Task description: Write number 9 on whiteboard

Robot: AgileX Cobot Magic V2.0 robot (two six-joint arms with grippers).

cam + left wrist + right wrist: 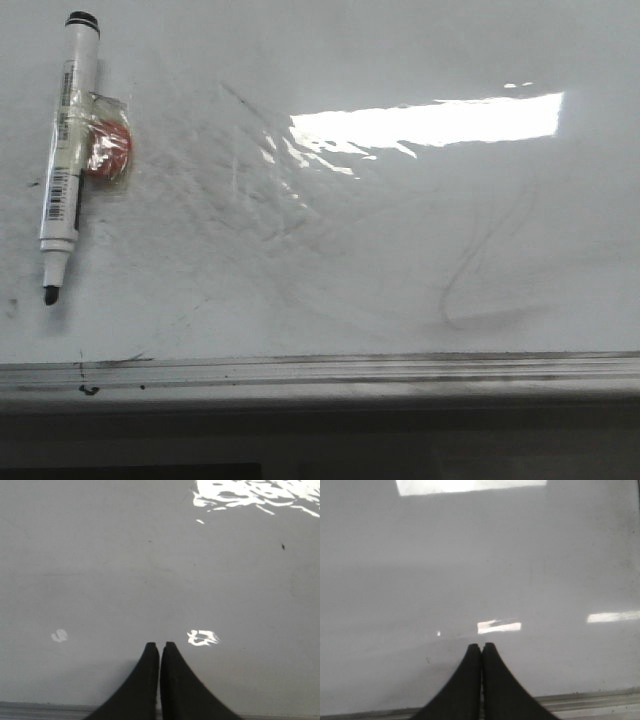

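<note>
The whiteboard (360,250) fills the front view, glossy white with grey erased smudges. No black number 9 shows on it; only a faint grey curved smear (470,280) lies at the right. A white marker (68,150) with a black cap end and bare black tip lies at the far left, a red round thing (108,150) taped to it. Neither gripper shows in the front view. My left gripper (160,646) is shut and empty over bare board. My right gripper (481,646) is shut and empty over bare board.
A dirty grey metal rail (320,370) runs along the board's near edge, and shows in the left wrist view (40,710) and the right wrist view (590,700). Bright window glare (430,122) lies on the board's upper right.
</note>
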